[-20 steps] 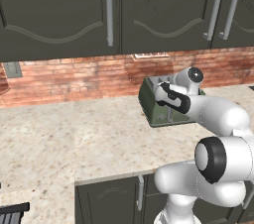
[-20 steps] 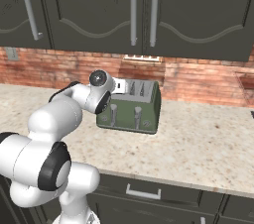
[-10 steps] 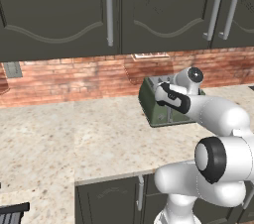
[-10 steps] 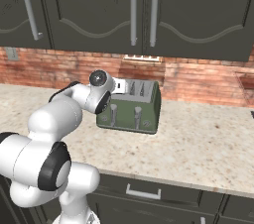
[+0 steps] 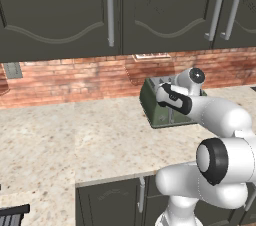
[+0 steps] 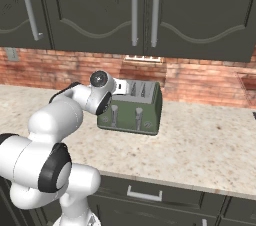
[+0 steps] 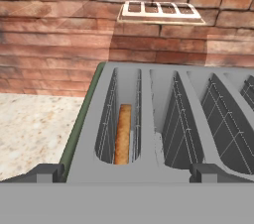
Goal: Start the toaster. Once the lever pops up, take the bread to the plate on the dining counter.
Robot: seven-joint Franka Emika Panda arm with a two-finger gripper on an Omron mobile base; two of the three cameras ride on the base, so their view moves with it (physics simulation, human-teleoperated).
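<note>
Hand view: one toaster [image 7: 163,119], one bread [image 7: 122,134] slice in its leftmost slot, end effector [image 7: 126,172] spread wide.

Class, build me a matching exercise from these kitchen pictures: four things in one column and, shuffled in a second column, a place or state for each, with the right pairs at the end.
Things:
1. bread
2. toaster
3. gripper
4. wall outlet

Places or states:
A. open, just above the slots
B. on the brick wall behind the toaster
C. down in the leftmost slot in the hand view
D. on the speckled counter against the wall

Pairs: 1-C, 2-D, 3-A, 4-B
</note>
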